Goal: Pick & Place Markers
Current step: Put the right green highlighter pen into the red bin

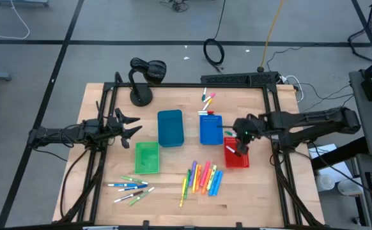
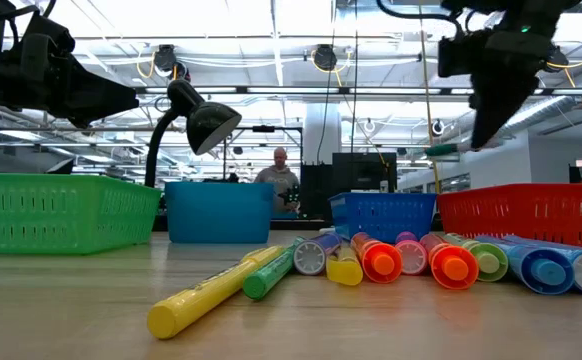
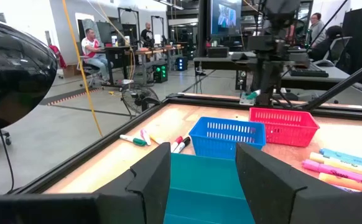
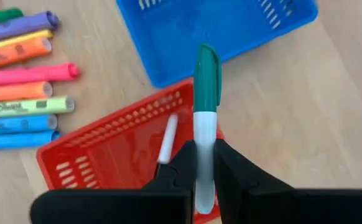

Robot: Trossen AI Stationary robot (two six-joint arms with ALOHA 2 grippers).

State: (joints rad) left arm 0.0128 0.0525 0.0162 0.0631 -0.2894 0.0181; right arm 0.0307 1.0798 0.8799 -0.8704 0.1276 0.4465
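My right gripper (image 1: pixel 240 149) hangs over the red bin (image 1: pixel 236 158), shut on a white marker with a green cap (image 4: pixel 206 81). In the low view that marker (image 2: pixel 453 150) is well above the bin's rim. Another white marker (image 4: pixel 167 140) lies inside the red bin. Neon markers (image 1: pixel 202 179) lie side by side on the table near the front edge. Several white-bodied markers (image 1: pixel 130 188) lie at the front left, and a few more (image 1: pixel 206 98) at the back. My left gripper (image 3: pixel 196 177) waits open at the table's left side, touching nothing. My right gripper pinches the marker's white body (image 4: pixel 203 138) between its two fingers. The fingers slant down from the table's right side. The green-capped end sticks out past the fingertips. The marker is lifted clear, above the red bin.
A blue basket (image 1: pixel 211 129) stands just behind the red bin. A teal bin (image 1: pixel 170 128) and a green bin (image 1: pixel 146 157) stand at the table's middle. A black desk lamp (image 1: pixel 144 76) stands at the back left. People sit in the room beyond the table.
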